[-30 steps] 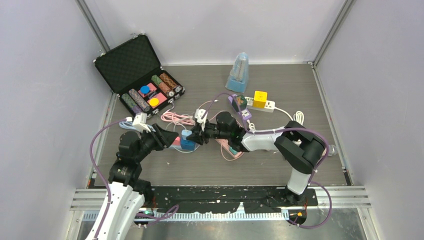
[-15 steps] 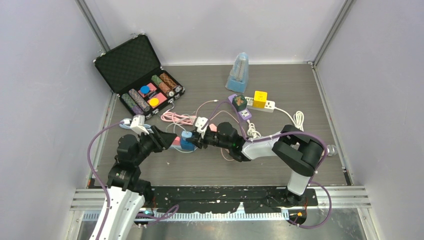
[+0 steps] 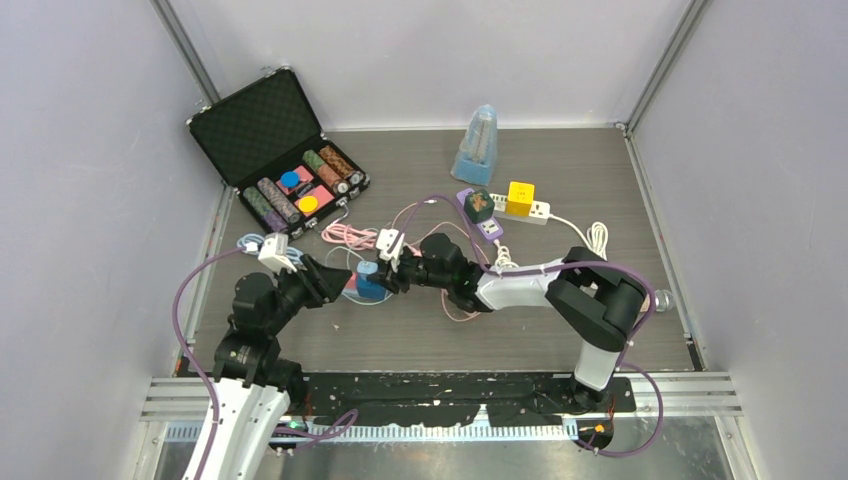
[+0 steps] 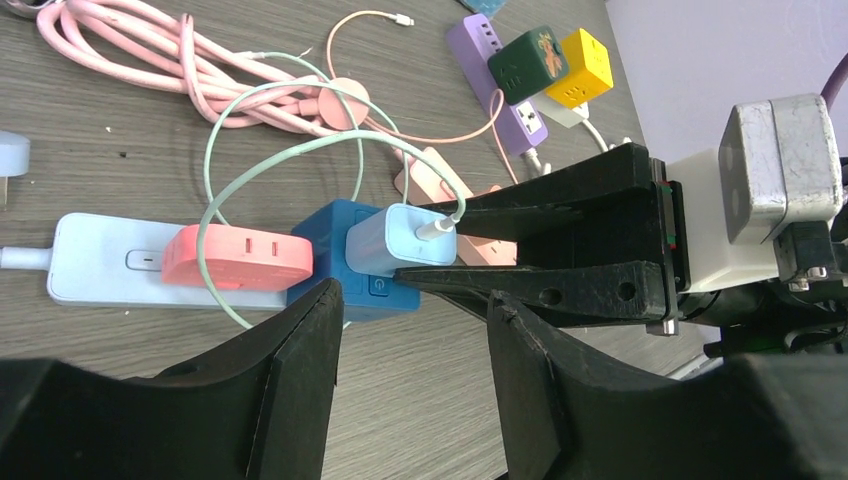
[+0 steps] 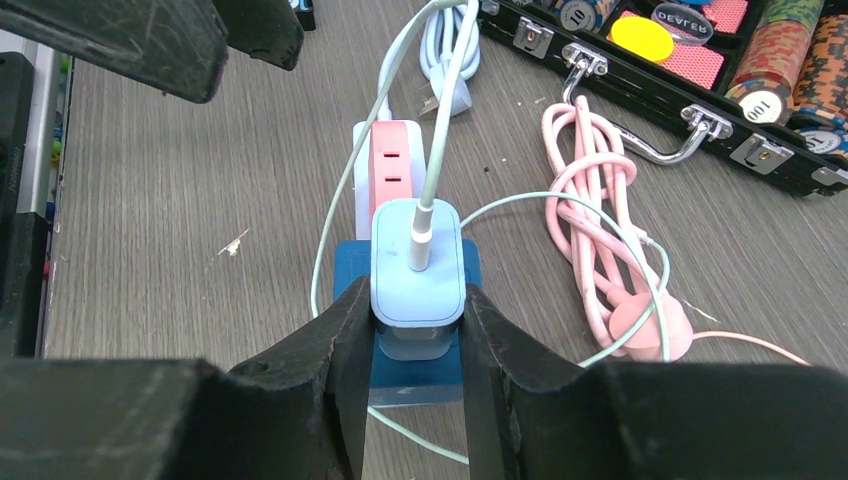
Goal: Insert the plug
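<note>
Furthest left of the blue socket cube (image 4: 322, 240), the left gripper (image 4: 411, 292) hung with its jaws apart and nothing between them, over the near end of the power strip (image 4: 100, 270) that lay flat on the bench (image 4: 80, 150). Just left of the cube a pink adapter (image 4: 235, 260) sat on that strip, touching the cube's side. On the cube itself stood the task's thing, the pale blue plug (image 5: 417, 270), its body pressed against the cube's face; whether the prongs were fully home could not be told. From the right of the cube the right gripper (image 5: 417, 310) was clamped on the plug's two flanks. The step in hand looked like the last push of the insertion. Doing it well called for driving the plug straight along its prongs, square to the cube's face, with no twist. The strip was light and looked likely to slide, so the left gripper would best bear down on the strip or brace the cube's left side. The mint cable (image 4: 260, 165) looping left of the cube needed to stay clear of both.
</note>
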Tool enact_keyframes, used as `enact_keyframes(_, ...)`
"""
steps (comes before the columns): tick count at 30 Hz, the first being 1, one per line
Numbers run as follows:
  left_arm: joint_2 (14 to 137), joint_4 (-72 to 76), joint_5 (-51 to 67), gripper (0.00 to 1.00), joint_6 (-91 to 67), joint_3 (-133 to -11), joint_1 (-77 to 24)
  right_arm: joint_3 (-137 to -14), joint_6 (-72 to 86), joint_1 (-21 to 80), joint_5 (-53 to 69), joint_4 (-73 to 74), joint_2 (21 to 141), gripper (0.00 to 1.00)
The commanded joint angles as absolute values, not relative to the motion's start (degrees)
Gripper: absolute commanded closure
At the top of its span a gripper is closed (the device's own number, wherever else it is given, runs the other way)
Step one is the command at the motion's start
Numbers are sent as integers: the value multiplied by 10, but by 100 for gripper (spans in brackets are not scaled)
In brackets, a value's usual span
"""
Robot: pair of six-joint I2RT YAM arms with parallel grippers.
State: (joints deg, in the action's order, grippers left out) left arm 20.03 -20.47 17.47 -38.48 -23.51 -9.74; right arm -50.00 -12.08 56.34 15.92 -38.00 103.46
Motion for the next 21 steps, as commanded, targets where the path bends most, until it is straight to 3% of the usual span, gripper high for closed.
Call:
enact_keyframes(1, 191, -210, 164, 45, -371, -255, -98, -484, -108, 570, 134, -99, 1082, 94)
enact_keyframes(3, 190, -212, 162, 45, -370, -257, -98, -512, -102, 566, 126, -72, 1054, 91)
enact_keyframes(5, 190, -213, 159, 44, -368, -259, -98, -544, -100, 562, 121, -50, 1026, 77)
enact_keyframes(6, 190, -213, 157, 44, -368, -261, -98, -557, -102, 560, 123, -33, 1009, 60)
enact_keyframes(8, 190, -216, 154, 44, -366, -263, -98, -590, -102, 560, 125, -15, 987, 41)
enact_keyframes(14, 187, -238, 141, 40, -358, -277, -98, -642, -85, 559, 178, -5, 917, 0)
enact_keyframes(21, 153, -322, 95, 16, -346, -310, -98, -585, -61, 559, 121, -44, 752, 5)
